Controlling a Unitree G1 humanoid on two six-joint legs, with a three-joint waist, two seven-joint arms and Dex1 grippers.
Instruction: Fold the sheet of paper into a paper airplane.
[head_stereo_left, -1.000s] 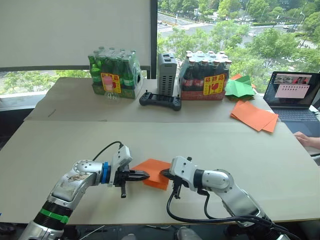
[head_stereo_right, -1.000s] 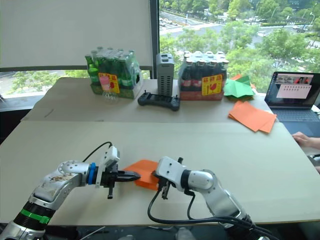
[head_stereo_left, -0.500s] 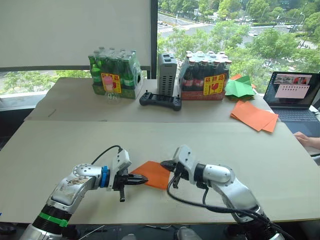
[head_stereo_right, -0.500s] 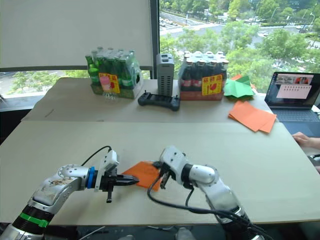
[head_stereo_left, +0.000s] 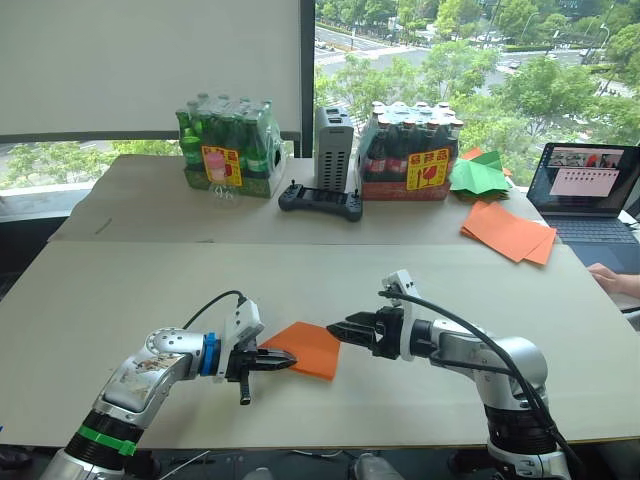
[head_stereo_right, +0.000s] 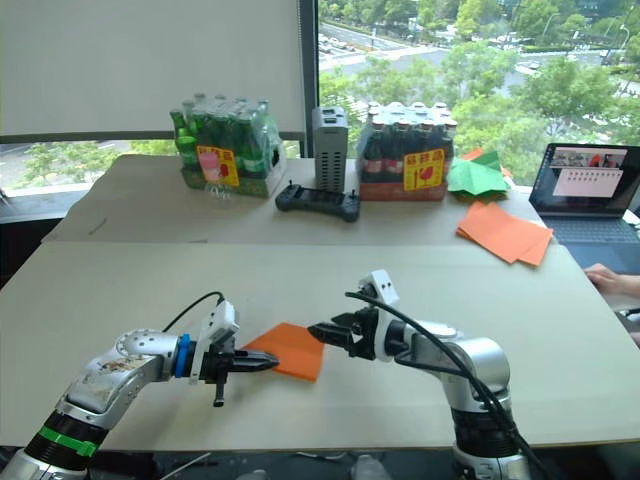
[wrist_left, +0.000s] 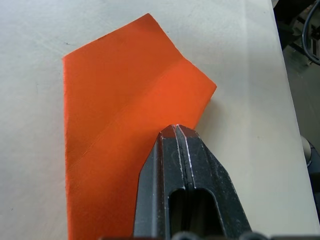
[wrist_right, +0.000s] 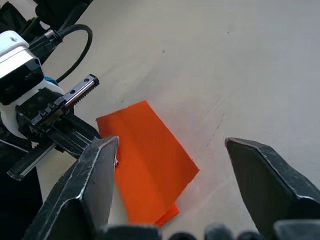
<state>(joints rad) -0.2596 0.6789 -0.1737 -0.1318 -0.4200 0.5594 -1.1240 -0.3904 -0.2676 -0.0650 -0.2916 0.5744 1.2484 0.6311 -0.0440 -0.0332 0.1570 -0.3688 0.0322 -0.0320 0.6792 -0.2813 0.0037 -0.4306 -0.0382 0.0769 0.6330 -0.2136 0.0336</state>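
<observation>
Holding folded sheet of paper (head_stereo_left: 305, 349) flat on near table (head_stereo_left: 120, 300): our left gripper (head_stereo_left: 283, 359), jaws closed, presses its left edge. Our right gripper (head_stereo_left: 340, 328) hovers just beside paper, jaws wide. We guess mid-fold; next we pinch free edge, fold over

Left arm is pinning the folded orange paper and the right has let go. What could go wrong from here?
The left gripper, jaws shut, presses just one edge of the folded orange sheet of paper, so the paper could pivot or slide on the smooth beige table. The right gripper is off it with open jaws; the fold may spring up uncreased.
</observation>
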